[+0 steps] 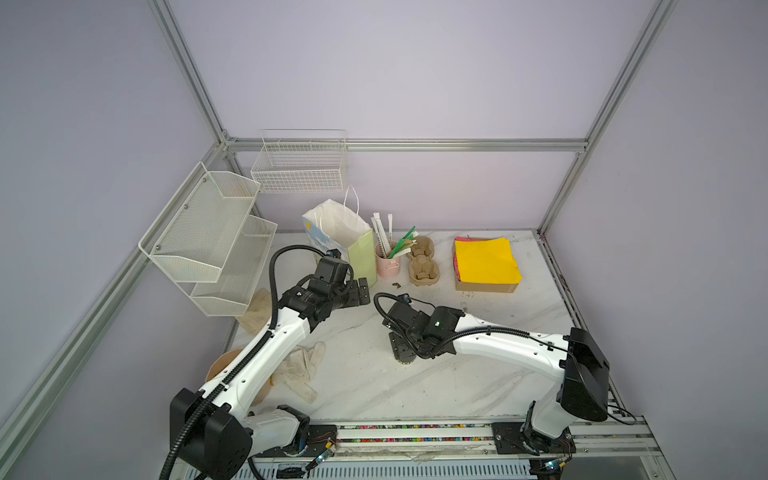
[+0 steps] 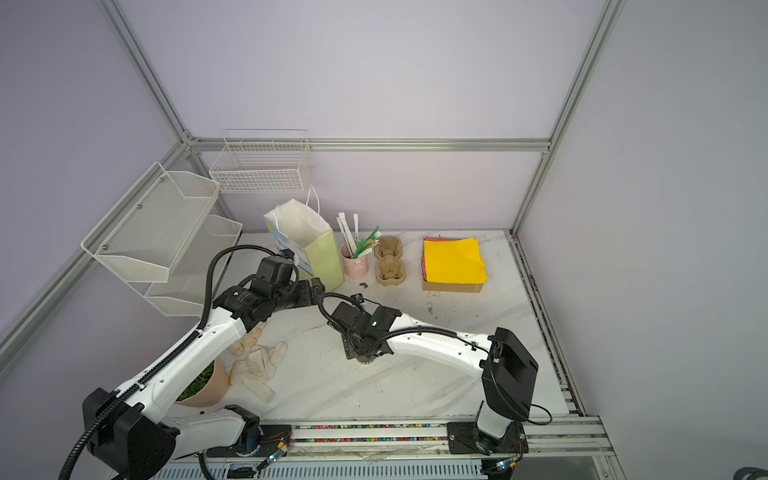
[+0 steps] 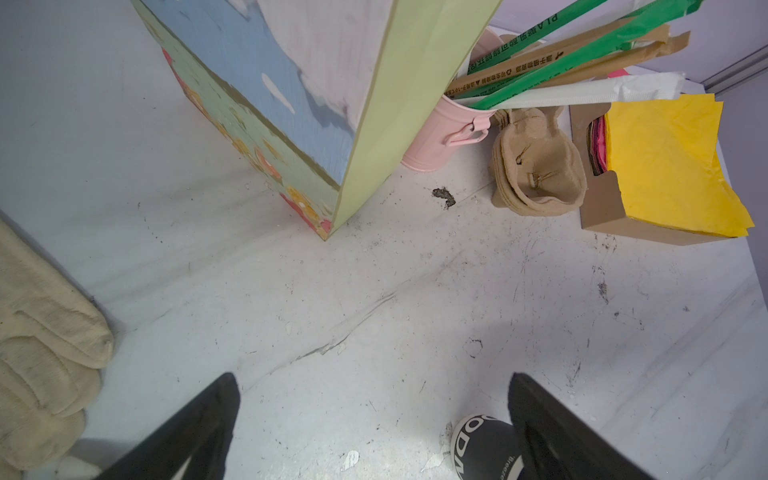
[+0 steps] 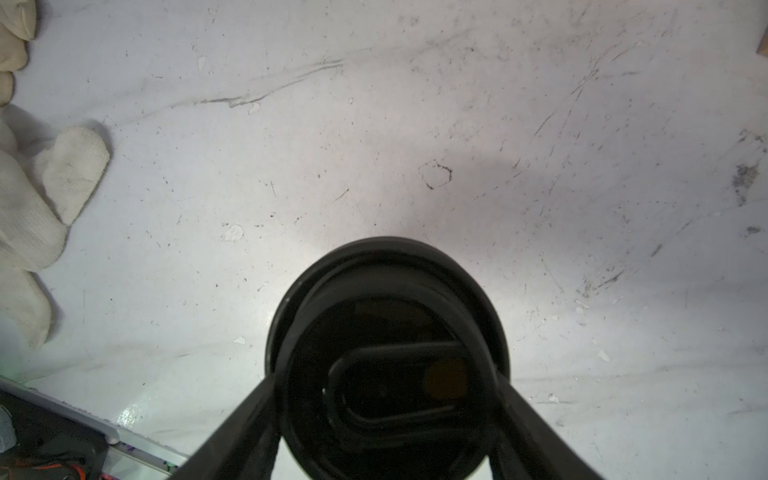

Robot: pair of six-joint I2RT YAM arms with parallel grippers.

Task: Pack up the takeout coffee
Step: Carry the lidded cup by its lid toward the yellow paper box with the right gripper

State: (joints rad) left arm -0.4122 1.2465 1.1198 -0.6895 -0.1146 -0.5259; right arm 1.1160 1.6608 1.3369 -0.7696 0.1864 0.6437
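Takeout coffee [image 3: 486, 451] under right gripper [image 4: 386, 386], sip lid [image 4: 386, 316] pinched; left gripper [image 3: 374, 390] spread, bag [image 3: 374, 104] just ahead. Likely next: lift.

arms [image 1: 286, 336] — white shells, black joints | cables [image 1: 272, 286] — black, ribbed | wrist light [image 1: 437, 321] green

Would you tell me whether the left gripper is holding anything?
No, the left gripper is open above the white tabletop, with nothing inside it.
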